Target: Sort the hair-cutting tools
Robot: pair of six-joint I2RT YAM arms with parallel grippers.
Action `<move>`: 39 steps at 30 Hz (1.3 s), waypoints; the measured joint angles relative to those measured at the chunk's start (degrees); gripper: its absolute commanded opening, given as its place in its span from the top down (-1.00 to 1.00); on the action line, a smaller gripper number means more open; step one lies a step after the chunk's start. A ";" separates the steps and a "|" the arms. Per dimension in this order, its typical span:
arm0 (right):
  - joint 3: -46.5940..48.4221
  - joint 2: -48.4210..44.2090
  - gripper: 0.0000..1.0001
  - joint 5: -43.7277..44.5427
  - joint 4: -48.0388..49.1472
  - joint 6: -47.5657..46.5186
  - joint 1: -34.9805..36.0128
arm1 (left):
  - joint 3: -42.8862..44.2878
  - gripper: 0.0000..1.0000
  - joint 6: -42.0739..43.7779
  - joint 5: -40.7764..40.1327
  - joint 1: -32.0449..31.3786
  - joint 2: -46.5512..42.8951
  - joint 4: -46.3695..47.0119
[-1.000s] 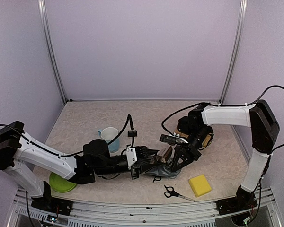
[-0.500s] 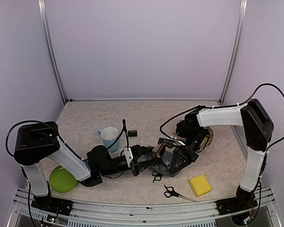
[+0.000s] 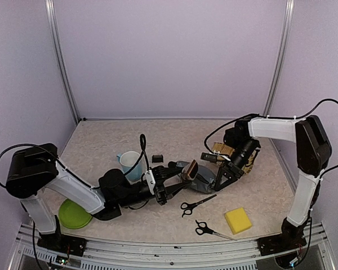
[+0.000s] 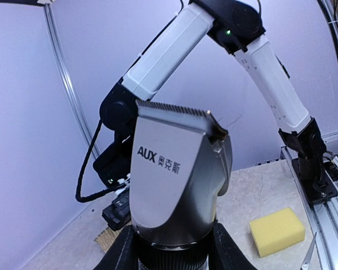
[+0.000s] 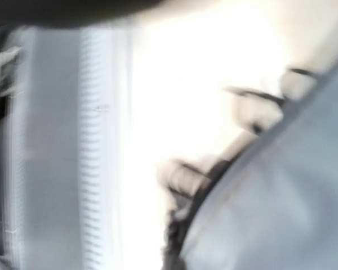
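Presently my left claw (image 3: 179, 179) clamps the clipper (image 4: 177, 180), behind and left of the yellow sponge (image 3: 238, 220); scissors (image 3: 196, 202) lie just left of it. Whether my right claw (image 3: 222, 179) is wide or narrow, I cannot tell.

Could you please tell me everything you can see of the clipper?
The clipper has a silver, metallic-looking shell printed AUX, a dark toothed blade at its tip and a black lower body. The left gripper clamps that lower body, a finger on each side, blade pointing away from the wrist. From above, it lies just behind a pair of scissors.
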 measured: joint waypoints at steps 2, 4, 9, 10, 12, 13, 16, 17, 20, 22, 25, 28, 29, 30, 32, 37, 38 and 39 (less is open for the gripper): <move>1.99 -1.22 0.23 5.38 0.70 1.97 -4.55 | -0.42 1.00 1.05 -1.66 -1.88 -3.61 -1.97; 3.32 -2.54 0.04 10.82 2.80 4.66 -7.96 | -1.11 1.00 2.19 -4.15 -4.48 -7.04 -4.24; 3.41 -7.32 0.02 20.33 9.90 9.66 -10.23 | -2.82 1.00 2.03 -9.31 -7.72 -10.84 -10.27; 2.93 -8.63 0.02 20.98 11.89 10.58 -9.55 | -2.91 1.00 1.55 -10.29 -7.74 -11.32 -11.76; 0.35 -11.93 0.02 22.84 17.57 12.50 -7.41 | -2.91 1.00 -0.33 -13.18 -7.74 -12.87 -16.28; -1.81 -14.05 0.03 24.46 21.03 13.29 -5.64 | -2.84 1.00 -1.22 -14.58 -7.72 -13.88 -18.84; -9.75 -20.04 0.08 30.56 30.93 14.73 1.33 | -1.97 1.00 -4.66 -19.26 -7.76 -16.37 -25.16; -12.35 -21.44 0.10 32.87 34.03 14.91 3.45 | -1.38 1.00 -6.19 -21.35 -7.87 -17.00 -27.15; -17.86 -22.32 0.07 38.84 42.14 15.13 8.20 | -0.48 1.00 -10.21 -27.39 -8.07 -19.08 -31.89; -20.22 -21.84 0.06 42.99 46.80 15.13 9.18 | -0.44 1.00 -12.57 -30.42 -8.09 -20.44 -34.16; -21.59 -20.76 0.05 47.56 51.63 14.93 10.03 | -0.44 1.00 -15.06 -33.44 -8.24 -22.16 -36.98; -21.86 -19.26 0.02 50.49 55.84 14.53 11.28 | -0.44 1.00 -16.59 -35.76 -8.55 -23.50 -38.38; -21.86 -18.75 0.01 51.06 56.87 14.47 11.89 | -0.44 1.00 -17.03 -36.46 -8.66 -23.82 -38.58; -21.86 -18.23 0.02 51.74 57.88 14.40 12.50 | -0.44 1.00 -17.38 -37.16 -8.72 -24.22 -38.95; -21.86 -17.11 0.02 53.18 59.49 14.23 13.68 | -0.44 1.00 -17.79 -37.94 -8.79 -24.63 -39.23; -21.86 -13.75 0.05 57.44 62.12 13.84 15.72 | -0.44 1.00 -18.51 -39.08 -8.92 -25.35 -39.63; -21.86 -13.33 0.05 58.12 62.36 13.77 15.78 | -0.44 1.00 -18.47 -39.30 -8.98 -25.35 -39.78; -21.86 -13.03 0.12 58.77 62.55 13.73 15.96 | -0.46 1.00 -18.49 -39.41 -9.03 -25.35 -39.89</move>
